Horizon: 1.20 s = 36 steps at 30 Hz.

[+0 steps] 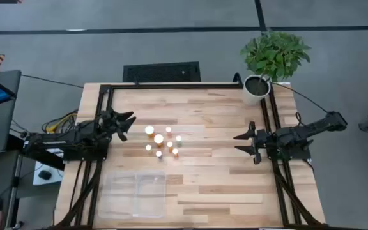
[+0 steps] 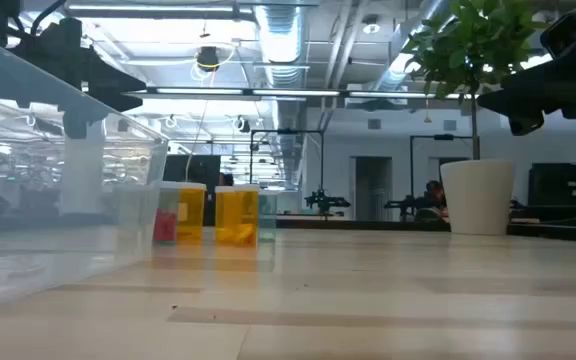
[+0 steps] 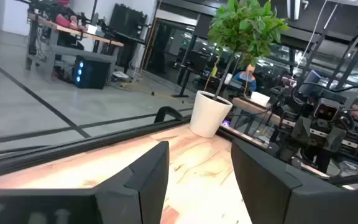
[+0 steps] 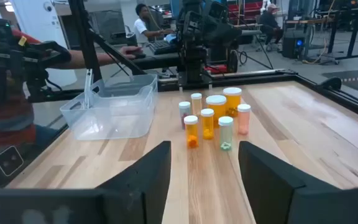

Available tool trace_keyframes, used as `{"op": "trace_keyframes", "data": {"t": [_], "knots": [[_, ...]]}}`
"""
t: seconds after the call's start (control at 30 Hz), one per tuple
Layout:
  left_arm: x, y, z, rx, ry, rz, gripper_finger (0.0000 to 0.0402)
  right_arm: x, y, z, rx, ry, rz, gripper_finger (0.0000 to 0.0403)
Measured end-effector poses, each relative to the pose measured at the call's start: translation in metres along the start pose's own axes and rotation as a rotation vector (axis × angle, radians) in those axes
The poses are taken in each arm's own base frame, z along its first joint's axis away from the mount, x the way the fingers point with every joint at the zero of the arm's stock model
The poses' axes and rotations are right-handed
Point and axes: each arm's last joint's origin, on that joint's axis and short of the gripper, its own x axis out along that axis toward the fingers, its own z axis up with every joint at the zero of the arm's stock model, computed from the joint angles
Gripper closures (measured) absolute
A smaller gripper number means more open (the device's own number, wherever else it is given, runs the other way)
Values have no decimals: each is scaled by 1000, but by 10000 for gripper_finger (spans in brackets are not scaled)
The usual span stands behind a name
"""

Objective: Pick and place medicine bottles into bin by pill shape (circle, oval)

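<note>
Wooden table [image 1: 216,121] carries the medicine bottles [image 1: 163,143] clustered mid-surface (bin [image 1: 133,193] nearer the front edge). Left gripper [image 1: 128,124] hovers just beside them, right gripper [image 1: 243,144] well apart; both fingers parted, grasping nothing.

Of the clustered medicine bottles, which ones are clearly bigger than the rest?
Two wide bottles at the cluster's far side from the right gripper: one beside another. Both have broad white caps and fat amber bodies; the other bottles, like this one, are slim.
</note>
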Motion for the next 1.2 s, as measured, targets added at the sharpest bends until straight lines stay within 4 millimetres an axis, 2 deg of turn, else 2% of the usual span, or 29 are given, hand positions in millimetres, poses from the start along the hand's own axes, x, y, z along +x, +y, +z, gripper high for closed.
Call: {"op": "trace_keyframes", "data": {"t": [1.1,1.2], "knots": [[0,0,0,0,0,0,235,0,0,0,1,-3,0,202],[0,0,0,0,0,0,235,0,0,3,70,-37,4,202]]}}
